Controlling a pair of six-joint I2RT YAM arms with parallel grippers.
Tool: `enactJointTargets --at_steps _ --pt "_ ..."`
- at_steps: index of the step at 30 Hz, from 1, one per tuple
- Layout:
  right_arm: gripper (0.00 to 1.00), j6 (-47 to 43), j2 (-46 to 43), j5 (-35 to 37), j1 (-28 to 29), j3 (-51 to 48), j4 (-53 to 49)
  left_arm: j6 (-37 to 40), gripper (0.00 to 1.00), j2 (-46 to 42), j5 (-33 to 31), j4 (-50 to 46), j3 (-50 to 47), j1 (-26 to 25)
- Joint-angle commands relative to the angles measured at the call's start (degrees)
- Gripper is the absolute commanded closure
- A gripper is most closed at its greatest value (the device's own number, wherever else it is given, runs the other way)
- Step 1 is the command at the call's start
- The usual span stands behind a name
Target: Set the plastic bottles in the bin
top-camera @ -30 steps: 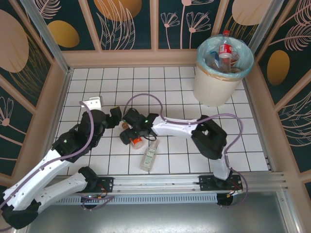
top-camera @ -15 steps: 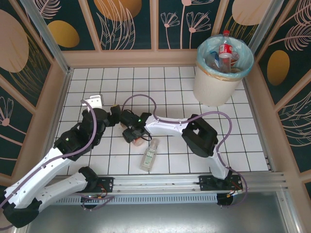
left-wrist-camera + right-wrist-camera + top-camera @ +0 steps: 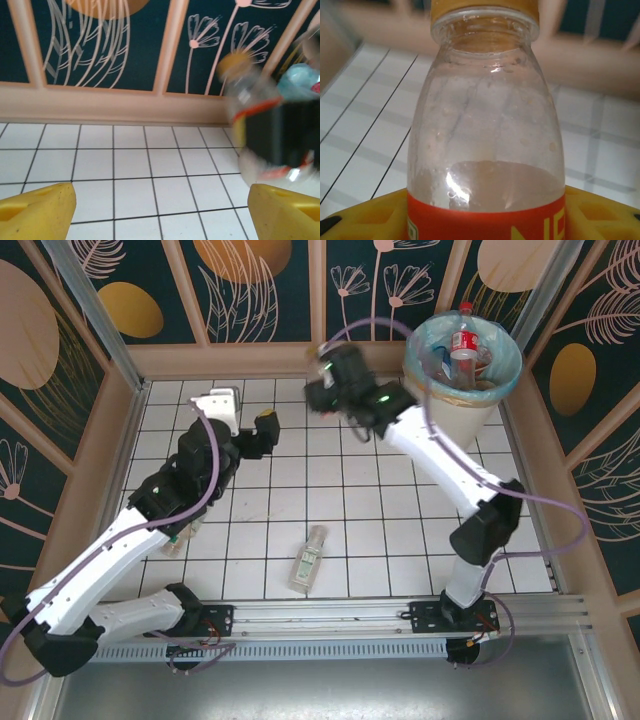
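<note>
The right end effector (image 3: 485, 220) is clamping a clear bottle (image 3: 485, 125) with an orange cap and label, yellow fingers pressing both sides. The bin (image 3: 440, 420) is standing just right of it, holding bottles (image 3: 462, 340). The left end effector (image 3: 160, 215) is gaping wide, gripping nothing. A loose bottle (image 3: 310, 558) is lying on the bench (image 3: 380, 540) behind it, nearer the bases.
</note>
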Motion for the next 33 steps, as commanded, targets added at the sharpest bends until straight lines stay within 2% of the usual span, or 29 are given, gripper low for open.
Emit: enactJointTargets --at_steps 1,7,11,18,21,24,27,33 --pt "0.54 -5.88 -1.63 11.58 -4.92 5.62 0.74 2.51 0.11 2.55 5.31 3.75 3.97 0.11" --pt "0.54 -10.13 -0.20 19.57 -16.21 7.20 10.26 2.60 0.12 7.17 12.17 4.57 7.00 0.11" --pt "0.54 -9.32 3.09 18.53 -20.30 8.44 10.96 2.31 0.12 10.07 15.76 4.06 8.25 0.12" --pt "0.48 -9.07 8.64 18.06 -22.70 10.04 10.38 2.20 0.12 11.93 18.67 4.04 7.63 0.18" --pt "0.41 -9.42 10.92 19.73 -22.32 13.57 8.05 2.31 0.11 11.47 18.26 4.30 6.83 0.09" --pt "0.39 -8.34 12.27 20.61 -22.45 17.25 4.98 2.51 0.11 10.65 17.38 4.51 6.28 0.12" --pt "0.31 -8.02 11.99 21.04 -22.38 18.13 3.92 2.73 0.11 10.19 17.02 4.57 6.14 0.13" --pt "0.30 -7.84 9.95 20.03 -22.19 17.91 3.17 2.63 0.11 9.70 16.57 4.92 6.10 0.10"
